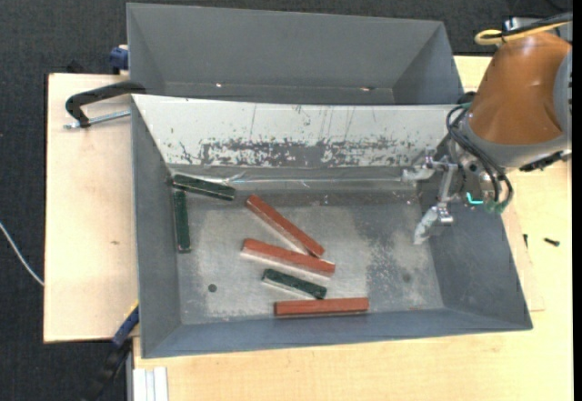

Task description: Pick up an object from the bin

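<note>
My gripper (421, 201) hangs at the bin's right side, above the sloping right wall and the bare floor beside it. Its two metal fingers stand apart, open, with nothing between them. The nearest loose things lie to its left in the middle of the floor. A long red bar (284, 226) lies diagonally, and a second red bar (287, 256) lies just below it. A short dark green bar (294, 283) sits under those, and a third red bar (321, 305) lies flat along the front wall.
Two more dark green bars lie at the left: one (183, 220) along the left wall, one (204, 186) at the back left corner. The arm with its orange cover comes in over the right rim.
</note>
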Controlling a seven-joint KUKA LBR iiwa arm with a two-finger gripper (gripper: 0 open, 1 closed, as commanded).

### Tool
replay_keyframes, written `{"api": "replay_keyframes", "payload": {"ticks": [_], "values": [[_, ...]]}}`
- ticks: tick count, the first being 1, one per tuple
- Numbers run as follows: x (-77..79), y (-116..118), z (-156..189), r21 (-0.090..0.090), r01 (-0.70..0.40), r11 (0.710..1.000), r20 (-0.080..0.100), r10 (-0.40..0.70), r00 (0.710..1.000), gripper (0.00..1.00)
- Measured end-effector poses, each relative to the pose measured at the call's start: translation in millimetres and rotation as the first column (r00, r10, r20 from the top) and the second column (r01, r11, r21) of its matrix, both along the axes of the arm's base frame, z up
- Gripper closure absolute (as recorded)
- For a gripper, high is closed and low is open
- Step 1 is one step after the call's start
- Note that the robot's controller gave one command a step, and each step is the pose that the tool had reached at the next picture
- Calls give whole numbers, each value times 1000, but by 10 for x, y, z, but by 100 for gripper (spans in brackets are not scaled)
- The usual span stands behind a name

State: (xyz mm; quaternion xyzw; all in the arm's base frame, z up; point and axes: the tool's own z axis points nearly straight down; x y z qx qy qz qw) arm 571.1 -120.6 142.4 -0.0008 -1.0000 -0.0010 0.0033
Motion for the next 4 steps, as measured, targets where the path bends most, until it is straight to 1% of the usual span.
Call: {"api": "replay_keyframes", "payload": {"ticks": [1,2,3,4], "values": [[20,3,46,-1,-1,1000,8,1,1000,0],[38,329,-51,-3,81,997,9,-81,997,0],[-123,803,-268,-2,-22,1000,8,22,1000,0],[-267,806,-505,0,-137,991,8,137,991,0]]}}
